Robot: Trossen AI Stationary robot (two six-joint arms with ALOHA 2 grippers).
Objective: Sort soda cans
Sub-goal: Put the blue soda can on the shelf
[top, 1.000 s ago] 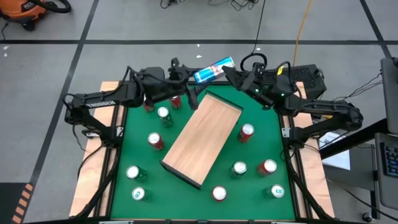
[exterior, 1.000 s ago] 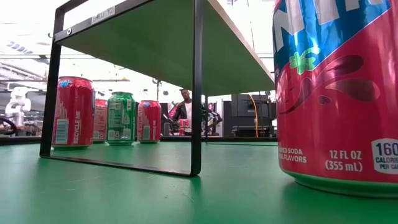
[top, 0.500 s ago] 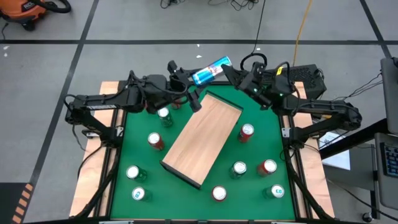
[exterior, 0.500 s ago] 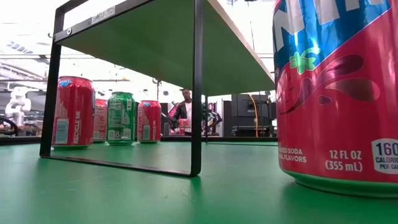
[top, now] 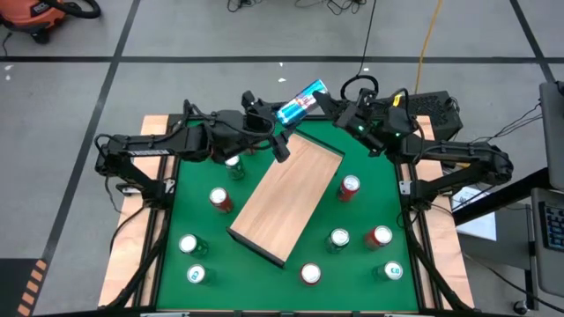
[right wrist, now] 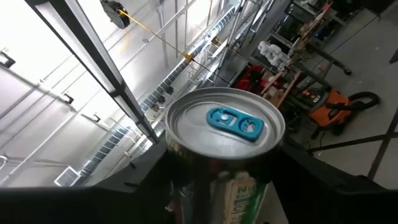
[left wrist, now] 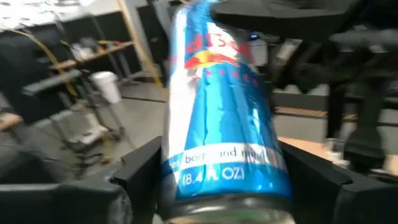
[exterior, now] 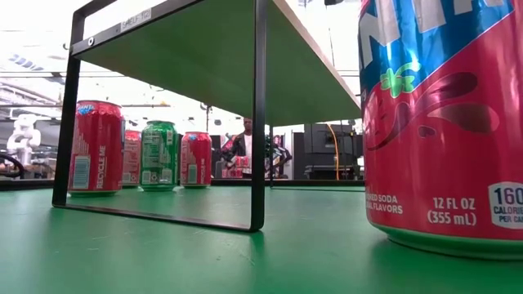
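Right gripper (top: 324,99) clamped on blue can (top: 298,99) above worktop's far edge; left gripper (top: 269,132) spread around it. Risks dropping mid-handover.

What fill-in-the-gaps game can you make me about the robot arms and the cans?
The right gripper holds up a slim metal can coloured ___. The open left gripper has its fingers either side of that same ___. The light wooden board stands on a table top coloured ___. In the low view, the green soda can stands between ___ cans.
Missing words: blue; can; green; red.
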